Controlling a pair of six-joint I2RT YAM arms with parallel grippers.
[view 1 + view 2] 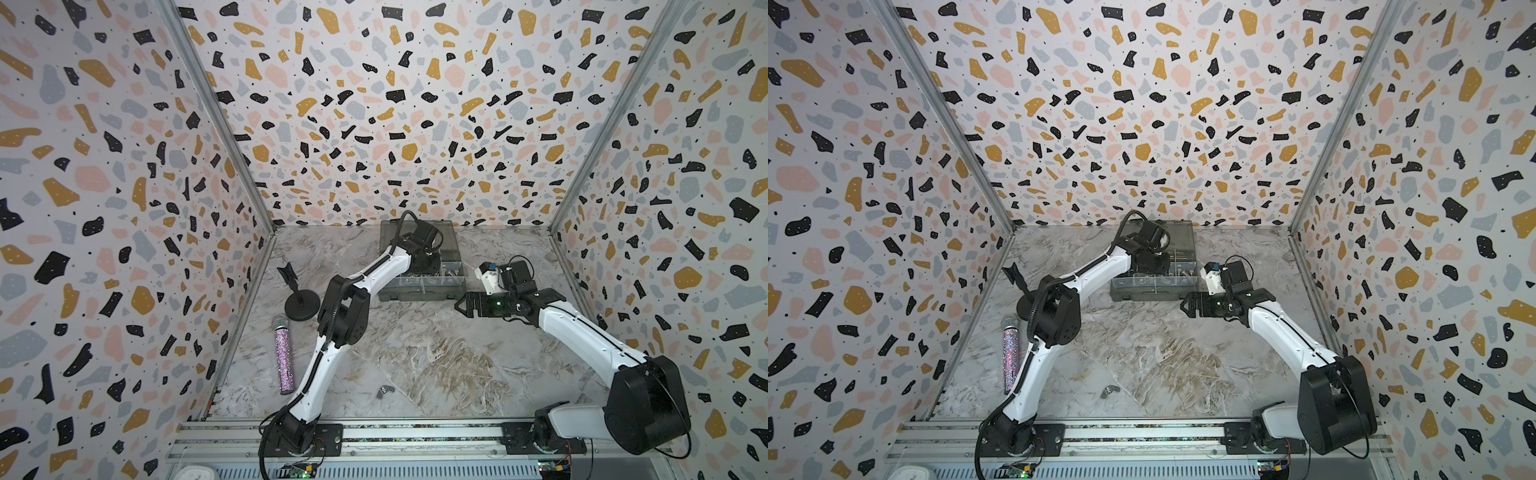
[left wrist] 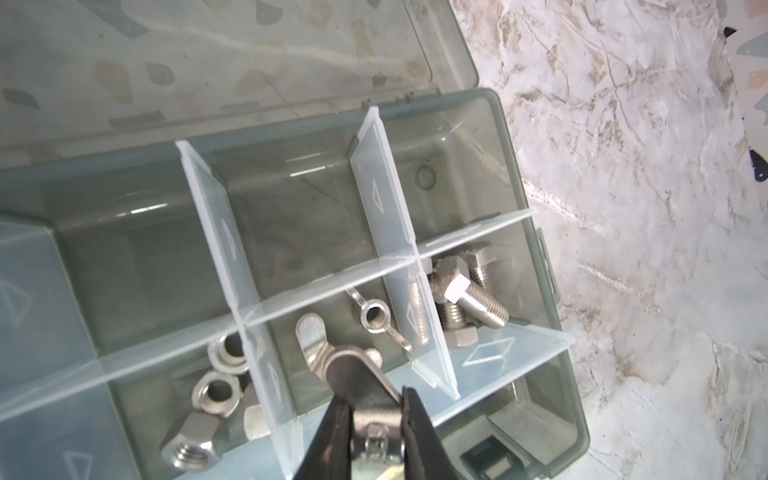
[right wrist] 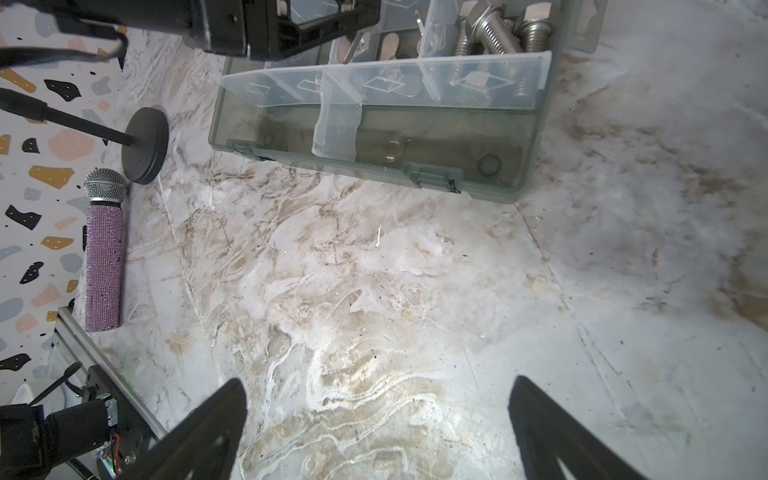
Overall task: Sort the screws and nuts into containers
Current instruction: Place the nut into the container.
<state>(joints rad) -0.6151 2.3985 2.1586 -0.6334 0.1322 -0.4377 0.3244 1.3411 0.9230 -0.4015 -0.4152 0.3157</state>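
One wing nut (image 2: pixel 311 337) is pinched between the closed left jaws and held over the middle compartment (image 2: pixel 336 305) of the organizer box (image 1: pixel 417 294), where two other wing nuts (image 2: pixel 376 318) already lie. Hex nuts (image 2: pixel 216 390) and hex bolts (image 2: pixel 469 299) fill the compartments on either side. The placing step appears to be in hand: a release into that same compartment is called for next, clear of the pale partitions (image 2: pixel 224 232). The right jaws are spread wide and empty, just beside the box's latched front wall. A fourth wing nut (image 1: pixel 386 391) is left on the surface (image 1: pixel 436 353), well apart from that wall.
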